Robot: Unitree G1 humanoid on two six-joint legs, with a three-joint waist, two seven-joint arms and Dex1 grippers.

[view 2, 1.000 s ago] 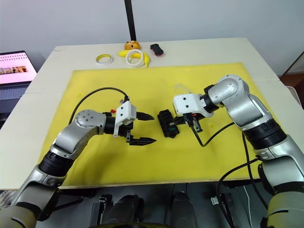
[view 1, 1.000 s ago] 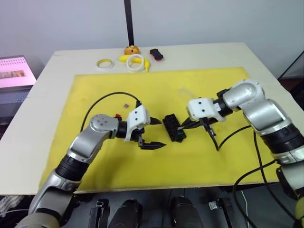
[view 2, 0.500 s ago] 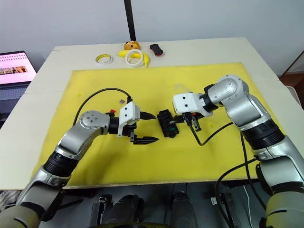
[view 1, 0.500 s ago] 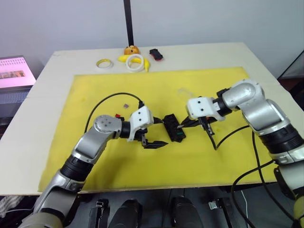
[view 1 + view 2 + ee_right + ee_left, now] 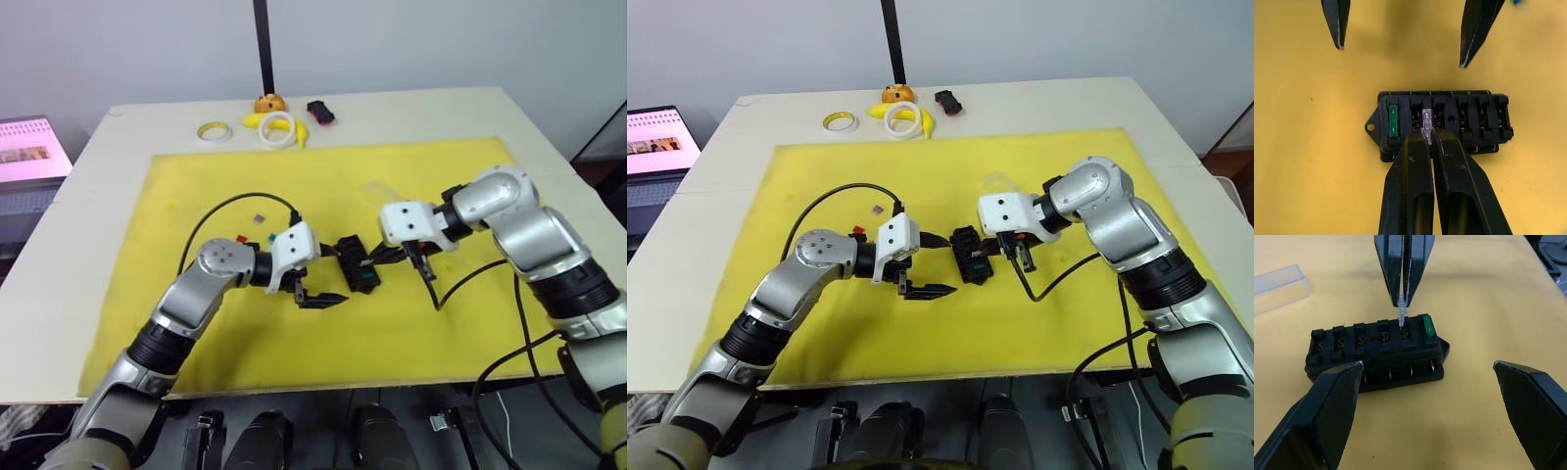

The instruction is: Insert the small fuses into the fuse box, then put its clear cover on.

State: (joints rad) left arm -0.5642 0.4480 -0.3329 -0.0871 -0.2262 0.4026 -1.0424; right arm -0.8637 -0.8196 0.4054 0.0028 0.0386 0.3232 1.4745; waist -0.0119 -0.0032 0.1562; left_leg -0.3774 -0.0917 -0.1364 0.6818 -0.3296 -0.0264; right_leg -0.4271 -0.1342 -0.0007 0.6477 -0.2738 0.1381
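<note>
Right gripper (image 5: 1427, 134) pinched tight on a pale, nearly clear fuse (image 5: 1426, 120), fingers pressed together with only the fuse's top caught between the tips, its lower end set at a slot of the fuse box (image 5: 1449, 122) next to the end slot. Already seated in that end slot: a green fuse (image 5: 1393, 120). Left gripper (image 5: 323, 274) spread wide and holding nothing, one finger (image 5: 1327, 406) close beside the box's near edge, the other well out to the side over bare mat, touching neither box nor fuse as far as can be seen. Fuse box lying flat near the middle of the yellow mat (image 5: 196, 176), between the two grippers. From the left wrist camera: the clear cover (image 5: 1281, 284) lying flat on the mat beyond the box, apart from it, plus the metal contacts along the box's side. From the head cameras: the cover as a faint glint (image 5: 377, 188) farther back on the mat, and three loose small fuses, red (image 5: 241, 238), blue-green (image 5: 270, 235) and grey-purple (image 5: 259, 218), near the left arm's elbow. At the table's far edge, off the mat: two tape rings (image 5: 278, 127), a yellow banana-like piece (image 5: 257, 119), an orange object (image 5: 270, 102) and a small black and red toy car (image 5: 320, 111).
</note>
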